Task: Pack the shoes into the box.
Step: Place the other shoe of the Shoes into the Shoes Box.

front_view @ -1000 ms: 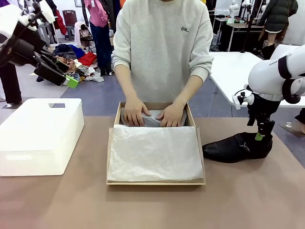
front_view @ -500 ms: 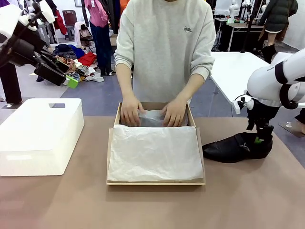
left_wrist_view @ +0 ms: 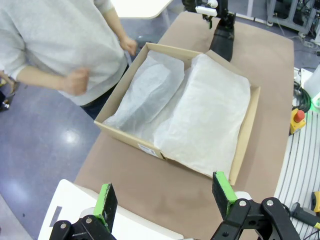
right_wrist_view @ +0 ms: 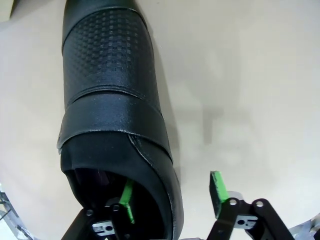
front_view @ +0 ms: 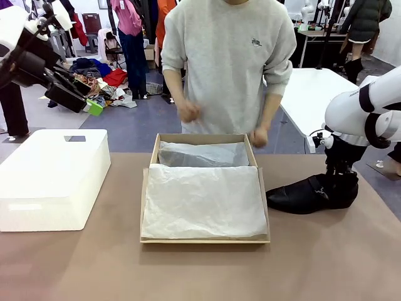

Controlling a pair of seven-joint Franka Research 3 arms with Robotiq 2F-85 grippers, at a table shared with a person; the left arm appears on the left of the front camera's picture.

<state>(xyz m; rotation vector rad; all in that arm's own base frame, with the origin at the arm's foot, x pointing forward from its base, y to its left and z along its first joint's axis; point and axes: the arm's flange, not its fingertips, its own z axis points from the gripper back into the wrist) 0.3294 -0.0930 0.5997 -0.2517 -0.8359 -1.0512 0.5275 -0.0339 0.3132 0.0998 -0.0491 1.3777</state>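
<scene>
Here, at far left, the robot's left tool [left_wrist_view: 165, 195] hangs high above the counter [front_view: 326, 263] with its green-padded fingers spread wide and nothing between them. Below it a large white plastic bin [front_view: 53, 179] sits on the counter's left side. In the middle lies a shallow brown cardboard box [front_view: 203, 137], open at the top and lined with white tissue paper [front_view: 203, 200]; the paper lies smooth over the near part and is bunched into a long lump along the far end. Behind the box a person in a grey sweatshirt stands with both hands [front_view: 188, 111] lifted clear of it, loosely closed. Right of the box, just beside it on the counter, a black shoe [front_view: 307, 194] lies with its pointed toe toward the box. The right tool [right_wrist_view: 171, 192] is down at the shoe's heel, one finger inside the opening and the other outside; its fingers are partly open, with a gap between the outer pad and the leather.
</scene>
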